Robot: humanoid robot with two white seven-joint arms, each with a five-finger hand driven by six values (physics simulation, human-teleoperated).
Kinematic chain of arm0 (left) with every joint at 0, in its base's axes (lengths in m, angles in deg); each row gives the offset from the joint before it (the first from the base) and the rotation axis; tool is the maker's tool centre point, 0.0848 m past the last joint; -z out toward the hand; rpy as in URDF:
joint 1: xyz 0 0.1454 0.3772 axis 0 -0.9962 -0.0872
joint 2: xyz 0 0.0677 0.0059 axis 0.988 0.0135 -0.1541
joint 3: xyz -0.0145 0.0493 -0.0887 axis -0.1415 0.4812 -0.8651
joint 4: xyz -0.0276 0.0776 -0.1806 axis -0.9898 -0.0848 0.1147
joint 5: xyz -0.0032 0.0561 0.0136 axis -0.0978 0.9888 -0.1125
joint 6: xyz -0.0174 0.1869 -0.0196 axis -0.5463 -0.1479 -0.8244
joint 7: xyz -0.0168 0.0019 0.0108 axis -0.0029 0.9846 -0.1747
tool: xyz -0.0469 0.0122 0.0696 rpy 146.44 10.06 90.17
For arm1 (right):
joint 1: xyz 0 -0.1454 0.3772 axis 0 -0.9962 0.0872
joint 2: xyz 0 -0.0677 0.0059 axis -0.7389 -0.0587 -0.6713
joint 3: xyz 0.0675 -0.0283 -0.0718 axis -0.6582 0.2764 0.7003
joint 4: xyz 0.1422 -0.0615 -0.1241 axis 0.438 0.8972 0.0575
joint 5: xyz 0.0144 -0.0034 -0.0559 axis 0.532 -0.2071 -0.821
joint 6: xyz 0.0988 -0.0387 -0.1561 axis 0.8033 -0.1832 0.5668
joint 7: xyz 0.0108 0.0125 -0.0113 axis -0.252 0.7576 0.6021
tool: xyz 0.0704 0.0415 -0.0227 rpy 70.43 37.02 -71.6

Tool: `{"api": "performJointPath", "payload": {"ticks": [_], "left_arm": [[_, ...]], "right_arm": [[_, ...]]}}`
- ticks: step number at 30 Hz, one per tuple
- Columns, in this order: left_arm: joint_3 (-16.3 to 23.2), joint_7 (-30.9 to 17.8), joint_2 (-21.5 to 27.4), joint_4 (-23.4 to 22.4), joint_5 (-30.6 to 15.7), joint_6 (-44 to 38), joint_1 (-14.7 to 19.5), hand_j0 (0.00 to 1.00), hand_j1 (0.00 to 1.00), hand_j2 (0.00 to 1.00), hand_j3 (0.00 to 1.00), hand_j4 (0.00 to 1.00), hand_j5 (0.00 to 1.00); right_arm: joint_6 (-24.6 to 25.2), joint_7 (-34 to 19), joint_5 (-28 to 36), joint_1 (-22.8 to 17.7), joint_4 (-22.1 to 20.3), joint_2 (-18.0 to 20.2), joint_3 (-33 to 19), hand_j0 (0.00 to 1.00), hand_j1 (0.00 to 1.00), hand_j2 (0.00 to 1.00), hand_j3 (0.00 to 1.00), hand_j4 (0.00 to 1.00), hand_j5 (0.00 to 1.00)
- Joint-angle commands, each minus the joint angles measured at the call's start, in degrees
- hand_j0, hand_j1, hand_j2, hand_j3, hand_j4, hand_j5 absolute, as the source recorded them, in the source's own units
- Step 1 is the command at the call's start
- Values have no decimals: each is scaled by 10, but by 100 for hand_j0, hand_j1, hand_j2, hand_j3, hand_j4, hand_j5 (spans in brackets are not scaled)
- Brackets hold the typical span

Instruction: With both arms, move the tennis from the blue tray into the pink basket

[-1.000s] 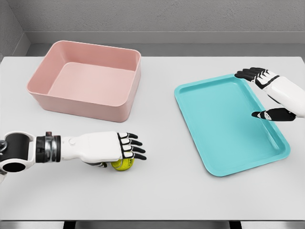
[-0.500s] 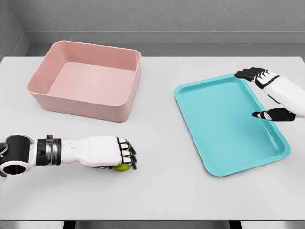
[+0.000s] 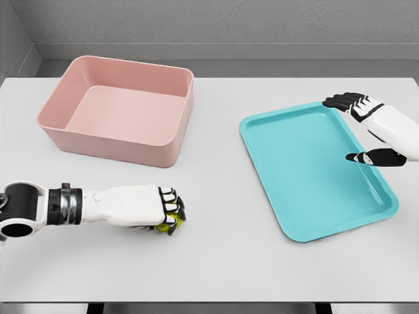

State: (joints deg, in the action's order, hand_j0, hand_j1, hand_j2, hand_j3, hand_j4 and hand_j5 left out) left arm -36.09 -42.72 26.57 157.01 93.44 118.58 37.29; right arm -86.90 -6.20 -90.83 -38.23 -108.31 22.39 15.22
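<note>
Behind the left hand (image 3: 147,208), further up the table (image 3: 222,255), stands the pink basket (image 3: 121,108), with bare tabletop between them. Its fingers are curled tight around the tennis ball (image 3: 169,224), which lies on the table. Far to its right, the right hand (image 3: 373,127) hovers, fingers apart, over the blue tray (image 3: 314,173).

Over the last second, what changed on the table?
The left hand curled its fingers from spread over the tennis ball to closed around it, so it now grips the ball on the table; only a sliver of yellow shows. The hand drew back slightly toward the left. The right hand stayed open over the blue tray's far edge. The pink basket and the tray did not move.
</note>
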Motion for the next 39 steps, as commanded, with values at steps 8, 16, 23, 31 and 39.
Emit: {"api": "performJointPath", "payload": {"ticks": [8,16,23,31,39], "left_arm": [[0,1,11,1,-24,-1,33,44,44,44,44,44,44],[-1,1,18,-3,-44,-1,76,44,44,44,44,44,44],[-1,2,17,-7,-46,-1,102,44,44,44,44,44,44],[-2,1,16,-21,-56,-1,129,44,44,44,44,44,44],[-2,2,8,-47,-56,-1,157,45,45,45,45,45,45]], "right_arm": [[2,0,4,0,-1,0,0,100,100,100,100,100,100],[2,0,4,-1,-3,0,1,100,100,100,100,100,100],[2,1,4,-3,-5,0,1,100,100,100,100,100,100],[2,0,4,-3,-5,0,0,100,100,100,100,100,100],[2,1,4,-3,-4,0,0,100,100,100,100,100,100]]}}
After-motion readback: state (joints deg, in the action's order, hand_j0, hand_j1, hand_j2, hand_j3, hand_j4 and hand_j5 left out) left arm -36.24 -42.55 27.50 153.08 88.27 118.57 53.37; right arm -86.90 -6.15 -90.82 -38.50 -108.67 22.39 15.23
